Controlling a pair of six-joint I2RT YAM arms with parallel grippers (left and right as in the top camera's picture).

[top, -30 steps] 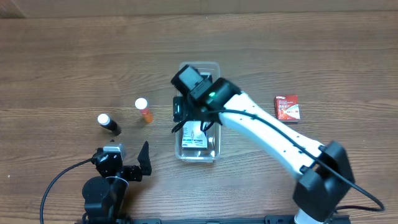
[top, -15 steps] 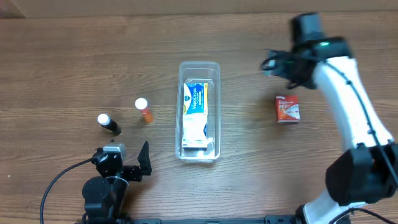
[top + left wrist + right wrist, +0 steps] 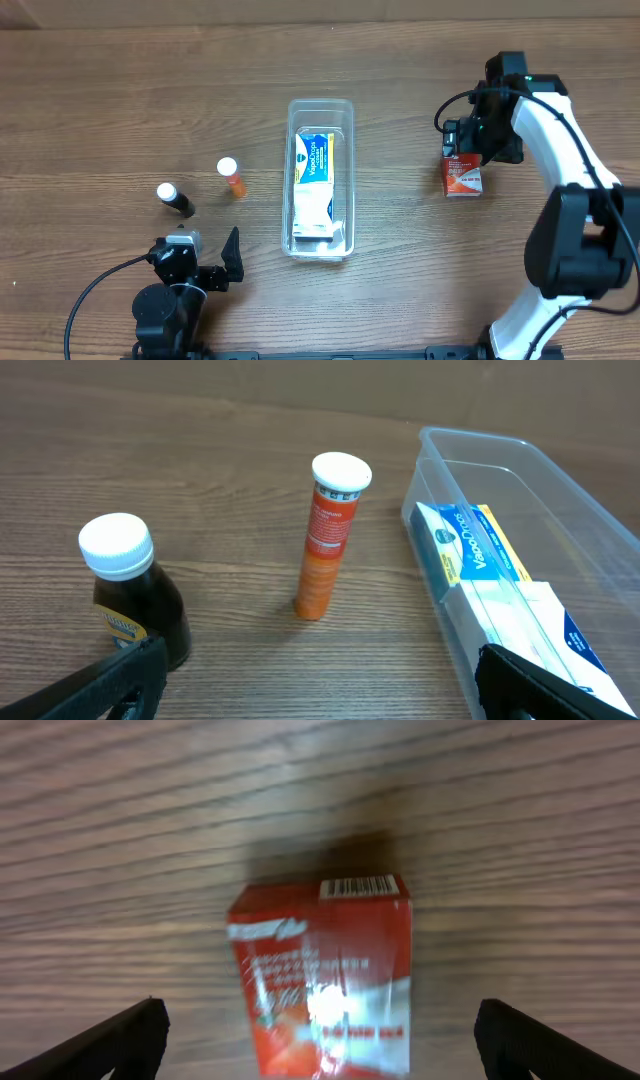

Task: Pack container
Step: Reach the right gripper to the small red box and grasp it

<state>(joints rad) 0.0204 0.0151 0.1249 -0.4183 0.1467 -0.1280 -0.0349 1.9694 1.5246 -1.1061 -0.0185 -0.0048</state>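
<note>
The clear plastic container (image 3: 346, 170) lies lengthwise at the table's middle and holds a blue-and-white box (image 3: 316, 160) and a white packet; it also shows in the left wrist view (image 3: 470, 460). My right gripper (image 3: 462, 142) is open and hovers over a red box (image 3: 462, 177), which fills the right wrist view (image 3: 322, 975) between the wide-apart fingers (image 3: 320, 1040). My left gripper (image 3: 205, 262) is open and empty near the front edge, left of the container. An orange tube (image 3: 328, 538) and a dark bottle (image 3: 130, 586) stand ahead of it.
The orange tube (image 3: 232, 177) and the dark white-capped bottle (image 3: 174, 198) stand left of the container on the wooden table. The left arm's base and cable sit at the front left.
My right arm left the container, swung right and came down over the red box. The blue-and-white box now lies uncovered in the container. The left arm has not moved.
</note>
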